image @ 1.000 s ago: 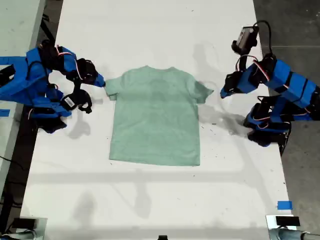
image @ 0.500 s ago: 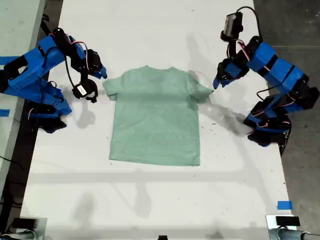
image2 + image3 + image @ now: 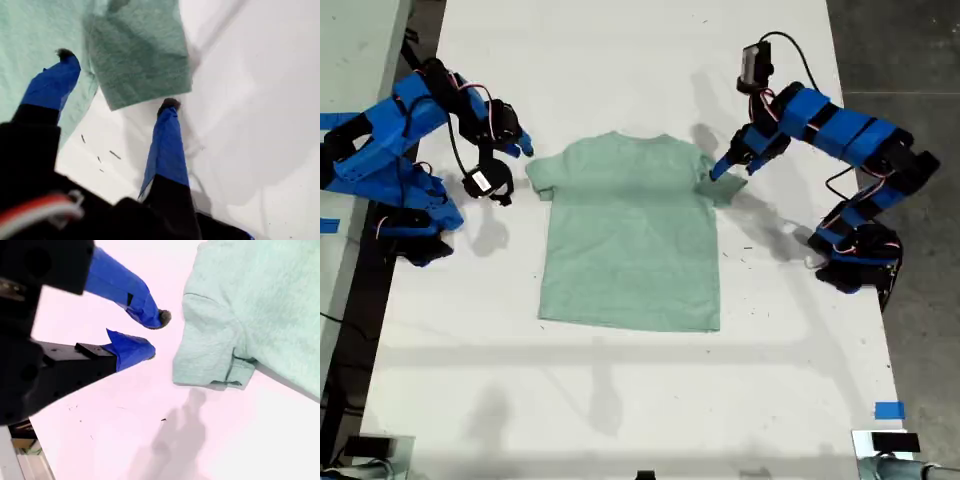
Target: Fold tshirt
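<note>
Two arms flank the tshirt (image 3: 630,235) in the exterior view; it lies flat and unfolded mid-surface (image 3: 620,400), collar toward 12 o'clock, hem toward 6, long axis running 12 to 6, sleeves out at 9 and 3. My first pincer (image 3: 718,172) is at the 3 o'clock sleeve, my second pincer (image 3: 520,146) just off the 9 o'clock sleeve. Step looks like the approach to grasp both sleeves, no fold begun. First wrist view: my first pincer (image 3: 117,77) is spread wide, holding nothing, one tip over the shirt body, the other on bare surface at the sleeve edge, so the sleeve sits between the jaws. Second wrist view: my second pincer (image 3: 157,332) is partly open, empty, tips near but apart from the sleeve cuff (image 3: 210,355). Next move likely calls for the first to drop and pinch the sleeve, and the second to advance onto its cuff before closing.
</note>
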